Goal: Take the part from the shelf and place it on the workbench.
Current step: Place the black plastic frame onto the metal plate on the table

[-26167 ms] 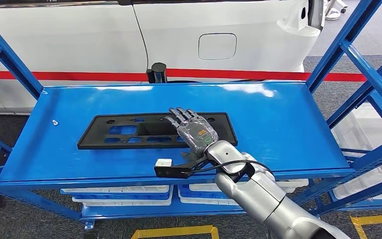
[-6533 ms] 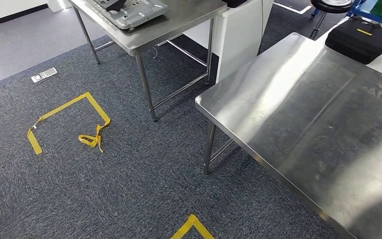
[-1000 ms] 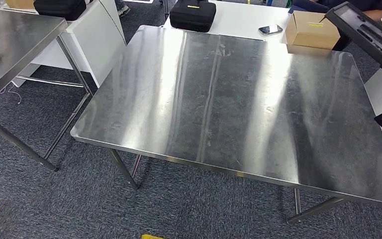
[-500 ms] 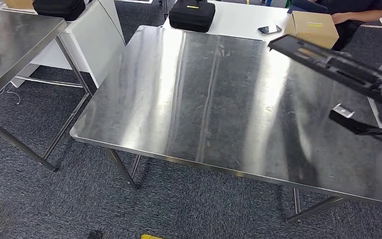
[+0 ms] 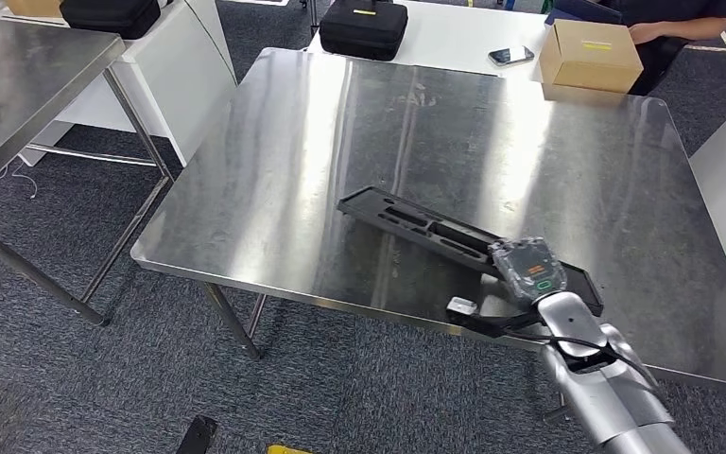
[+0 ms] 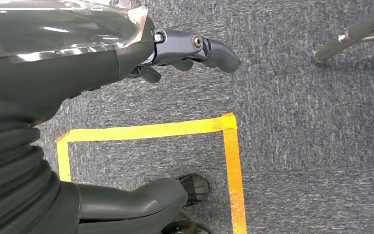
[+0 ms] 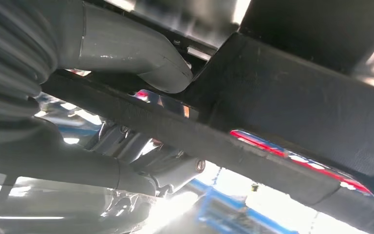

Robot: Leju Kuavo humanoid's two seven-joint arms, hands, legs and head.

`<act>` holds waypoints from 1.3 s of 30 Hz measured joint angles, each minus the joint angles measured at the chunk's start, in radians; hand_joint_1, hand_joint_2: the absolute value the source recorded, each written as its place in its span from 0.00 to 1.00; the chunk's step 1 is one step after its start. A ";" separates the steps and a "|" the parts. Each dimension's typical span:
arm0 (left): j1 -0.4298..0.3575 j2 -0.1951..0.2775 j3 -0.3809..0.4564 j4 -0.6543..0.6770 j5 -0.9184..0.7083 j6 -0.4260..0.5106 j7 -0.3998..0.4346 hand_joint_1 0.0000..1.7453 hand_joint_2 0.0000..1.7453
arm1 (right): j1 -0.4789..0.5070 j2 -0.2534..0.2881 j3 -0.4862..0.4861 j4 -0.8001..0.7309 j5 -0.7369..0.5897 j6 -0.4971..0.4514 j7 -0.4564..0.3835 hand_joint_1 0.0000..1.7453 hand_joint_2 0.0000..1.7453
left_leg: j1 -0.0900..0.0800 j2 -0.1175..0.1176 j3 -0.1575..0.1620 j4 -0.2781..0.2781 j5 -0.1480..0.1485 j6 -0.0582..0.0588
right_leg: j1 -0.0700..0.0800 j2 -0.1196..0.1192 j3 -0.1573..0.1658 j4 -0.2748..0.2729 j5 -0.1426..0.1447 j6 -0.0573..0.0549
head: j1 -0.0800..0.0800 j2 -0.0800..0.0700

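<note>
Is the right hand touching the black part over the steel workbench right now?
Touching. In the right wrist view the thumb presses one face of the black part and the fingers wrap its other side; the head view shows the right hand gripping it.

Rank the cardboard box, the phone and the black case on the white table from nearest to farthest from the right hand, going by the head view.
From the right hand:
1. Cardboard box, straight beyond, at the far edge.
2. Phone, just left of the box.
3. Black case, farther left.
</note>
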 joint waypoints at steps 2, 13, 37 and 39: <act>-0.001 0.000 -0.008 -0.002 -0.001 0.004 0.011 0.00 1.00 | -0.003 0.047 0.028 0.015 0.004 0.004 -0.009 1.00 1.00 | 0.000 0.000 0.000 0.000 0.000 0.000 | 0.000 0.000 0.000 0.000 0.000 0.000 | 0.000 0.000; 0.002 0.009 -0.021 -0.007 0.004 0.064 0.054 0.00 1.00 | -0.026 0.170 0.087 0.092 0.041 -0.037 -0.004 1.00 1.00 | 0.000 0.000 0.001 0.000 0.000 0.000 | 0.000 0.000 0.000 0.000 0.000 0.000 | 0.000 0.000; 0.039 0.028 -0.004 -0.007 0.027 -0.012 0.046 0.00 1.00 | 0.021 -0.070 -0.348 -0.078 0.104 -0.026 0.192 1.00 1.00 | -0.003 -0.005 -0.001 0.001 0.000 0.000 | -0.003 -0.003 0.000 -0.002 0.000 0.000 | 0.000 0.000; 0.039 0.028 -0.003 -0.007 0.021 -0.017 0.052 0.00 1.00 | 0.043 -0.081 -0.388 -0.089 0.104 -0.033 0.182 1.00 1.00 | -0.003 -0.006 -0.001 0.001 0.000 0.000 | -0.003 -0.004 0.000 -0.002 0.000 0.000 | 0.000 0.000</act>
